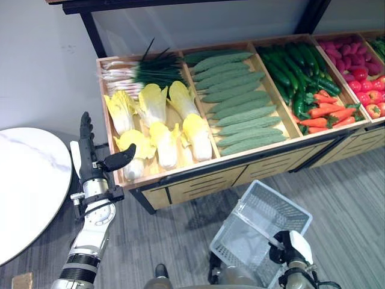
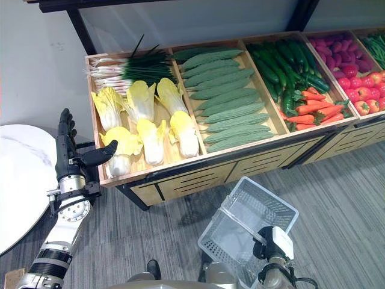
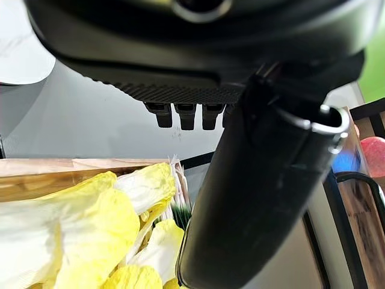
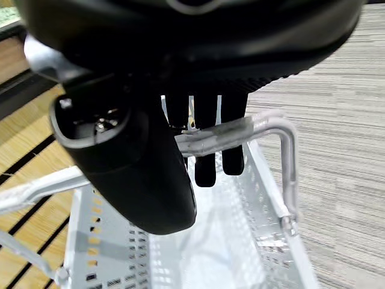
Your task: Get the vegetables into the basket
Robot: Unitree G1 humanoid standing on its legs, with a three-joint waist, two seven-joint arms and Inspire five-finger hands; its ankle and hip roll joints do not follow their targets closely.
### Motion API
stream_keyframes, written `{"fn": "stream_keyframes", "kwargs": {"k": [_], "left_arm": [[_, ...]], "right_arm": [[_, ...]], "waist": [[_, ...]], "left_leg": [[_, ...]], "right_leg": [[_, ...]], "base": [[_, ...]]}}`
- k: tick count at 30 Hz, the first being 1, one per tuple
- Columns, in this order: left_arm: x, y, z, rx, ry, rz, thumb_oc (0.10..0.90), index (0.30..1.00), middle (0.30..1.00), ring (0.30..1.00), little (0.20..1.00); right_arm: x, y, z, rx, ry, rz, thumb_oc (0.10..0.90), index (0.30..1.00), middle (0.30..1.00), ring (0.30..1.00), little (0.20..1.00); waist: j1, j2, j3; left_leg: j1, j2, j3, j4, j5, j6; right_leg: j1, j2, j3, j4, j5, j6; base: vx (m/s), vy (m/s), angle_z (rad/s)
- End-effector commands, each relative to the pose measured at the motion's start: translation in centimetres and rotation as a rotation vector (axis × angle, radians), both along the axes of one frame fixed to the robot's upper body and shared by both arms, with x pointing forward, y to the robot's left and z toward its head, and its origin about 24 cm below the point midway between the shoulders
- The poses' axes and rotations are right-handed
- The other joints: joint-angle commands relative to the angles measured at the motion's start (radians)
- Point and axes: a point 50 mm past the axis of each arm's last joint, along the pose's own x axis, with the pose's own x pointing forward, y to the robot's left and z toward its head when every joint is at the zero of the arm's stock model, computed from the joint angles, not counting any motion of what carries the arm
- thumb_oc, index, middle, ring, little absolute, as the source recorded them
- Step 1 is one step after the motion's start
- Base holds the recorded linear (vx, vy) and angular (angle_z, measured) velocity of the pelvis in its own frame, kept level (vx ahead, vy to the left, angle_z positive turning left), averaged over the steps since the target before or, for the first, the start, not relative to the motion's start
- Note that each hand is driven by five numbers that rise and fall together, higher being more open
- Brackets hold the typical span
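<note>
A long wooden display stand (image 1: 198, 171) holds crates of vegetables: yellow-white cabbages (image 1: 159, 120), spring onions (image 1: 141, 72), bumpy green gourds (image 1: 237, 99), dark cucumbers (image 1: 295, 63) and carrots (image 1: 328, 111). My left hand (image 1: 90, 159) is open beside the stand's left corner, fingers pointing level and forward, its thumb (image 3: 264, 192) reaching towards the nearest cabbage (image 3: 72, 229). Low in front of the stand, my right hand (image 1: 290, 245) is shut on the handle (image 4: 240, 132) of a white mesh basket (image 1: 283, 200). Nothing lies in the basket.
A round white marble table (image 1: 24, 186) stands close to my left arm. Red apples (image 1: 370, 90) and magenta roots (image 1: 343, 51) fill the crates at the far right. Grey striped floor (image 1: 349, 198) lies between the stand and the basket.
</note>
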Motion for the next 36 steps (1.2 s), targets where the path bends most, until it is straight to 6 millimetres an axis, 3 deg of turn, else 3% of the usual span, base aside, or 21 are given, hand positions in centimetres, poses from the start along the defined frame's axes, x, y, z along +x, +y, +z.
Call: {"fn": "stream_keyframes", "kwargs": {"k": [1, 16, 31, 36], "left_arm": [[1.6, -0.6, 4.4, 0.072, -0.209, -0.001, 0.900, 1.000, 1.000, 1.000, 1.000], [3.2, -0.4, 1.2, 0.008, -0.021, 0.048, 0.900, 1.000, 1.000, 1.000, 1.000], [5.7, -1.0, 2.2, 0.092, 0.010, 0.045, 0.900, 1.000, 1.000, 1.000, 1.000], [5.7, -0.3, -0.6, 0.097, 0.154, 0.140, 0.900, 1.000, 1.000, 1.000, 1.000]], "right_arm": [[2.6, -1.0, 1.7, -0.049, -0.121, 0.032, 0.400, 0.300, 0.300, 0.300, 0.300], [3.9, -0.3, 2.4, -0.028, -0.162, 0.114, 0.400, 0.300, 0.300, 0.300, 0.300], [5.2, 0.0, 3.0, -0.034, -0.190, 0.149, 0.400, 0.300, 0.300, 0.300, 0.300], [5.4, 0.4, 3.0, -0.030, -0.204, 0.164, 0.400, 0.300, 0.300, 0.300, 0.300]], "waist": [[-0.005, -0.042, -0.045], [-0.029, -0.040, -0.026], [-0.054, -0.043, 0.008], [-0.060, -0.043, 0.011]], "left_leg": [[-0.005, 0.018, -0.043, 0.000, -0.019, -0.026], [-0.020, 0.028, -0.029, 0.000, -0.013, -0.031], [-0.053, 0.035, -0.015, 0.000, -0.002, -0.035], [-0.052, 0.036, -0.011, 0.000, -0.003, -0.036]], "right_leg": [[0.006, -0.089, 0.095, 0.009, -0.011, 0.120], [-0.018, -0.078, 0.116, 0.007, -0.007, 0.116], [-0.065, -0.069, 0.140, 0.012, -0.001, 0.115], [-0.065, -0.068, 0.144, 0.011, -0.003, 0.112]], "base": [[0.02, 0.004, -0.05], [0.00, -0.001, -0.04], [0.00, -0.001, -0.05], [0.03, -0.004, -0.03]]}}
